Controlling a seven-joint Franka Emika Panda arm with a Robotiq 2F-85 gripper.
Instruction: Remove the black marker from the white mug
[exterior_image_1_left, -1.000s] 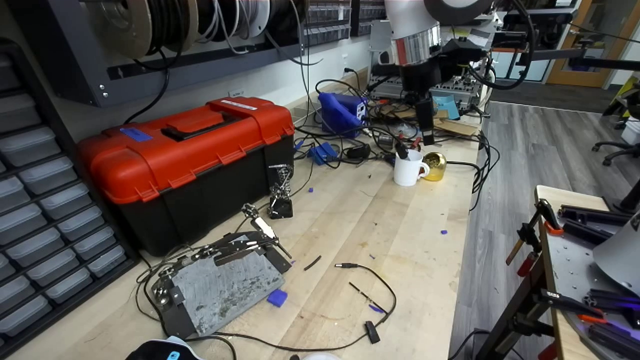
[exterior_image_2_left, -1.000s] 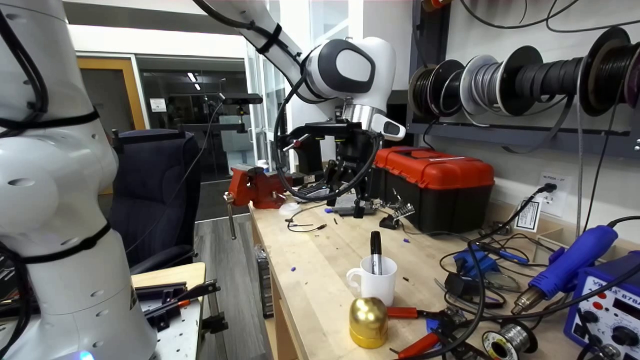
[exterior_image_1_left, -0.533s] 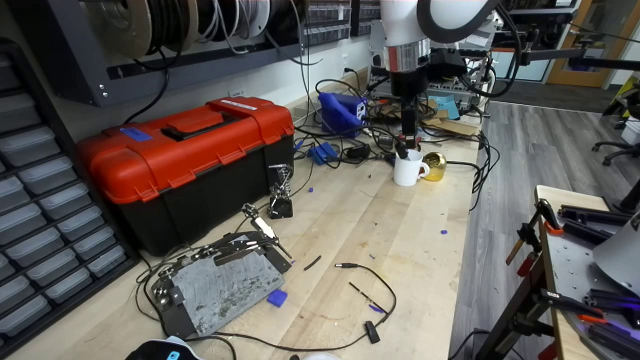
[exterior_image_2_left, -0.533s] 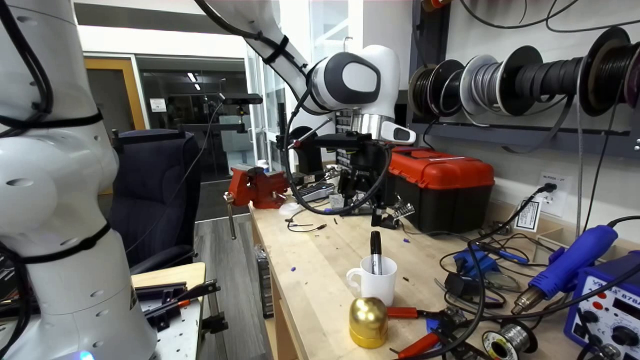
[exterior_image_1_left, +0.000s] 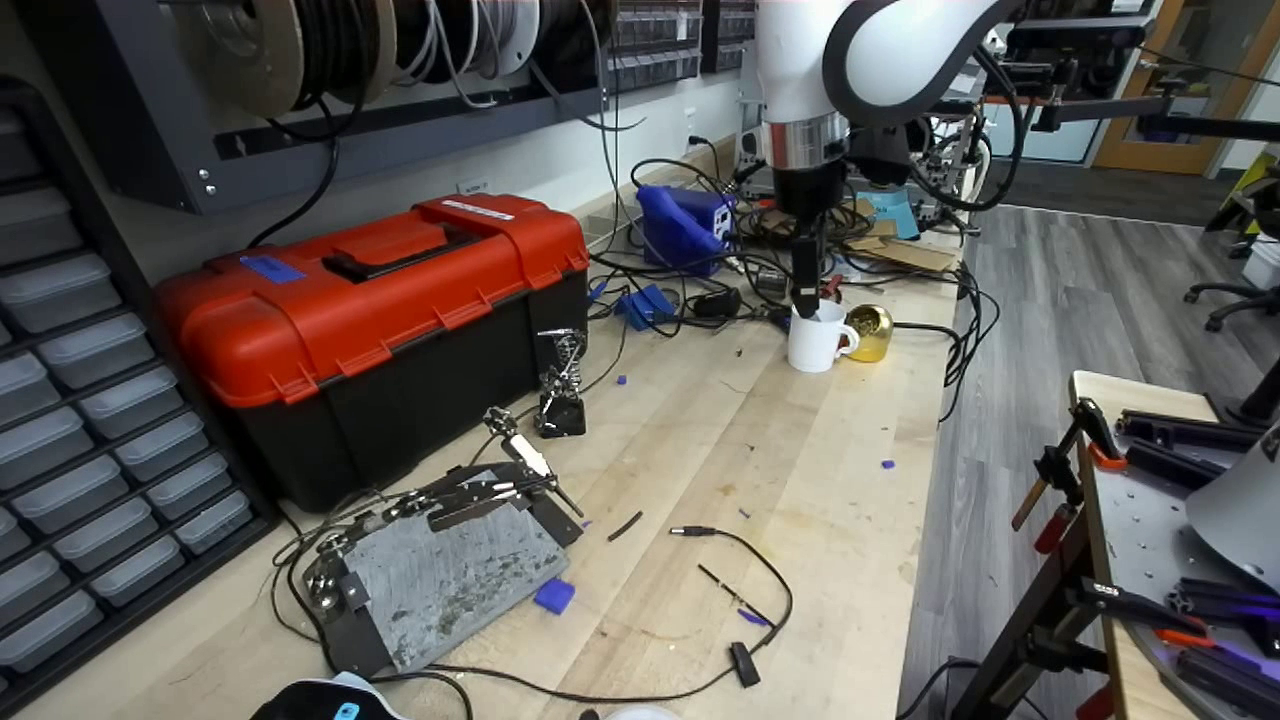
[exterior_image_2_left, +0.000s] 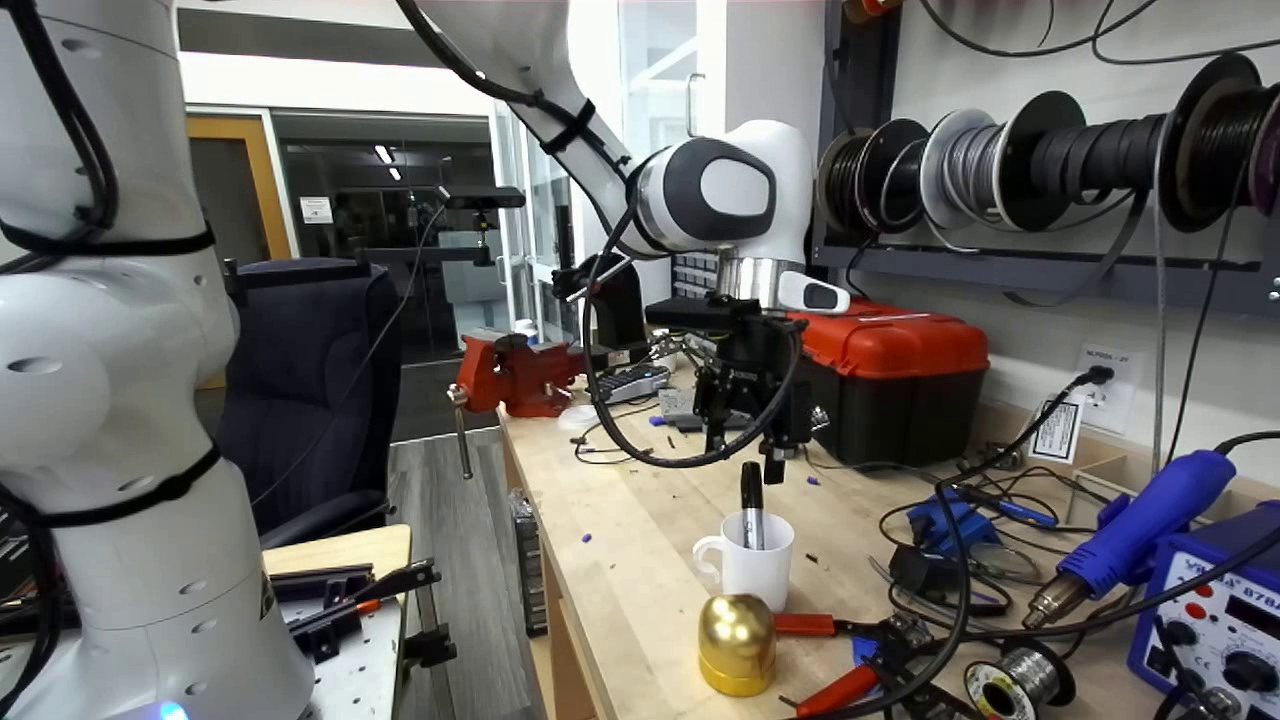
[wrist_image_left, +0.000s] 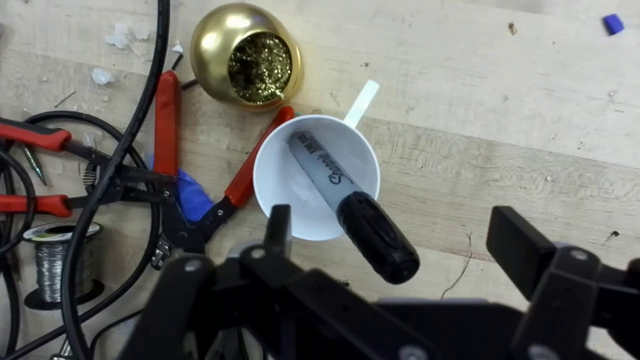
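Note:
The white mug (wrist_image_left: 270, 175) stands upright on the wooden bench and shows in both exterior views (exterior_image_1_left: 815, 345) (exterior_image_2_left: 757, 578). The black marker (wrist_image_left: 378, 237) leans inside it, grey barrel down and black cap above the rim; it also shows in an exterior view (exterior_image_2_left: 752, 490). My gripper (wrist_image_left: 396, 231) is open and empty, with one finger on each side of the cap in the wrist view, apart from it. In an exterior view my gripper (exterior_image_2_left: 745, 455) is around the height of the cap's top. In an exterior view a finger (exterior_image_1_left: 806, 275) hides most of the marker.
A gold tip-cleaner ball (wrist_image_left: 247, 55) stands close to the mug on its handle side. Red-handled pliers (wrist_image_left: 166, 125), a solder spool (wrist_image_left: 62, 265) and black cables lie beside it. The red toolbox (exterior_image_1_left: 400, 300) and blue soldering station (exterior_image_2_left: 1215, 600) stand farther off.
My gripper has moved down and across toward the mug, and its fingers are now near the marker's cap. It stays open. The mug and marker have not moved.

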